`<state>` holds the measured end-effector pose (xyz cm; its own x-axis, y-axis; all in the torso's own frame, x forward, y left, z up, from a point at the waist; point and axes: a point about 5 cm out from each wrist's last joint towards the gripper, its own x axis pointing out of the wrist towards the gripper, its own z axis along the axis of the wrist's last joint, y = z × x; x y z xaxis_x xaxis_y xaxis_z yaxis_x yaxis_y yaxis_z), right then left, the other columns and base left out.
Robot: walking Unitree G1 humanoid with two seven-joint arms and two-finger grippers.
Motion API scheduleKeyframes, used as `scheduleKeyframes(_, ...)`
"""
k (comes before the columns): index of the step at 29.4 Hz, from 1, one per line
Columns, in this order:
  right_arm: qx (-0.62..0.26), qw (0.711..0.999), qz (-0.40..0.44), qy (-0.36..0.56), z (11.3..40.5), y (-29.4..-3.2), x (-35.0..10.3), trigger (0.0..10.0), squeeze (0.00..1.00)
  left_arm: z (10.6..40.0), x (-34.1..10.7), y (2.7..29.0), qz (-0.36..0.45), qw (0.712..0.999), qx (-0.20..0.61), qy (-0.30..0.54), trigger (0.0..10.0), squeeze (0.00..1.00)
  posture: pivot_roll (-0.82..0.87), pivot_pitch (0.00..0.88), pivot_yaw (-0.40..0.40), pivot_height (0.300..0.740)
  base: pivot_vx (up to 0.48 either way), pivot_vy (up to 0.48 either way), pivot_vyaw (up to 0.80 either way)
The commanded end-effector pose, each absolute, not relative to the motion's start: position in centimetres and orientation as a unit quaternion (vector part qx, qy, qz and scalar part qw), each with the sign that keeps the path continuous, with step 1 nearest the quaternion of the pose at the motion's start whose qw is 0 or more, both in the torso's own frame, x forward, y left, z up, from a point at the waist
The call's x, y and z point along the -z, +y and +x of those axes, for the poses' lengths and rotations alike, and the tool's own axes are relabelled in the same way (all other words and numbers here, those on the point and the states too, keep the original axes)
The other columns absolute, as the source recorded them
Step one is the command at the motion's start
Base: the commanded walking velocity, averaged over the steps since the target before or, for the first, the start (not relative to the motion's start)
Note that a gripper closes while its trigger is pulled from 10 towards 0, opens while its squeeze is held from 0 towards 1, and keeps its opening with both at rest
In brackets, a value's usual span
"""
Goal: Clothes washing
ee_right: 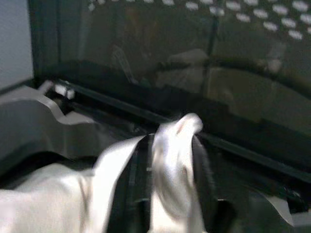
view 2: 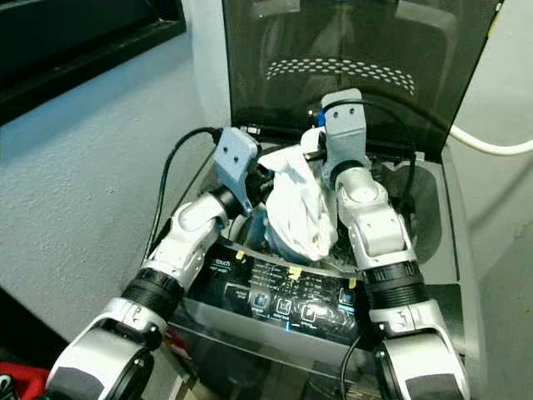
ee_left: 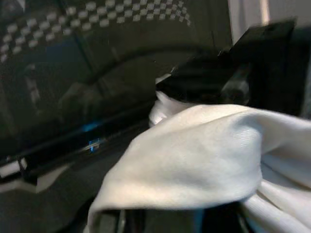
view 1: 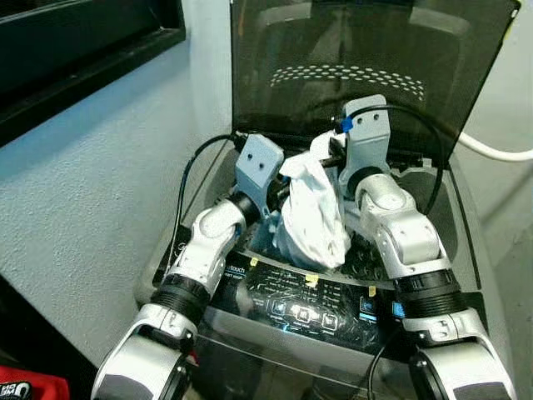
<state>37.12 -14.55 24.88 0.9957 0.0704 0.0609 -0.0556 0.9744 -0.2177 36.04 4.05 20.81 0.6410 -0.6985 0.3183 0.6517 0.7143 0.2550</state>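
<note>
A crumpled white cloth point(view 1: 312, 212) hangs over the open drum of a top-loading washing machine point(view 1: 466, 217), held between both arms. My right gripper point(ee_right: 170, 145) is shut on an upper fold of the cloth point(ee_right: 171, 131), which sticks up between its two black fingers point(ee_right: 200, 160). My left gripper point(view 1: 279, 187) is at the cloth's left side; the cloth point(ee_left: 194, 160) drapes across its fingers and hides most of them. The lower part of the cloth dangles into the drum opening.
The dark washer lid point(view 1: 366, 67) stands upright right behind the grippers. A lit control panel point(view 1: 308, 304) runs along the washer's front edge. A grey wall point(view 1: 83, 192) is close on the left, with a white hose point(view 1: 491, 150) at the right.
</note>
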Motion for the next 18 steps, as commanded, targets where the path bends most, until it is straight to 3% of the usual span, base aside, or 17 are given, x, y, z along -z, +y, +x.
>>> scheduleKeyframes(1, -0.031, 0.993, -0.112, -0.022, 37.0, -14.6, -24.5, 10.0, 1.00, 36.4, -21.0, 4.4, 0.085, 0.907, 0.359, -0.203, 10.0, 1.00, 0.03, 0.011, -0.014, 0.740, 0.000, 0.000, 0.00)
scheduleKeyframes(8, -0.022, 0.992, -0.124, -0.007, 37.0, -15.4, -24.2, 10.0, 1.00, 37.7, -19.4, 5.4, 0.191, 0.919, 0.319, -0.133, 10.0, 1.00, 0.03, 0.011, -0.018, 0.740, 0.000, 0.000, 0.00)
scheduleKeyframes(13, -0.024, 0.982, -0.187, 0.020, 36.9, -16.2, -23.7, 10.0, 1.00, 38.1, -19.0, 5.7, 0.255, 0.905, 0.322, -0.109, 10.0, 1.00, 0.03, 0.014, -0.017, 0.740, 0.000, 0.000, 0.00)
scheduleKeyframes(16, -0.016, 0.980, -0.198, 0.029, 36.8, -17.1, -23.5, 10.0, 1.00, 38.1, -19.3, 5.3, 0.301, 0.878, 0.355, -0.107, 10.0, 1.00, 0.03, 0.014, -0.016, 0.740, 0.000, 0.000, 0.00)
scheduleKeyframes(17, -0.013, 0.980, -0.197, 0.030, 36.7, -17.4, -23.6, 10.0, 1.00, 37.8, -19.0, 4.9, 0.327, 0.854, 0.394, -0.094, 10.0, 1.00, 0.03, 0.012, -0.013, 0.740, 0.000, 0.000, 0.00)
scheduleKeyframes(18, -0.013, 0.980, -0.197, 0.030, 36.7, -17.4, -23.6, 10.0, 1.00, 37.8, -19.0, 4.9, 0.327, 0.854, 0.394, -0.094, 10.0, 1.00, 0.03, 0.012, -0.013, 0.740, 0.000, 0.000, 0.00)
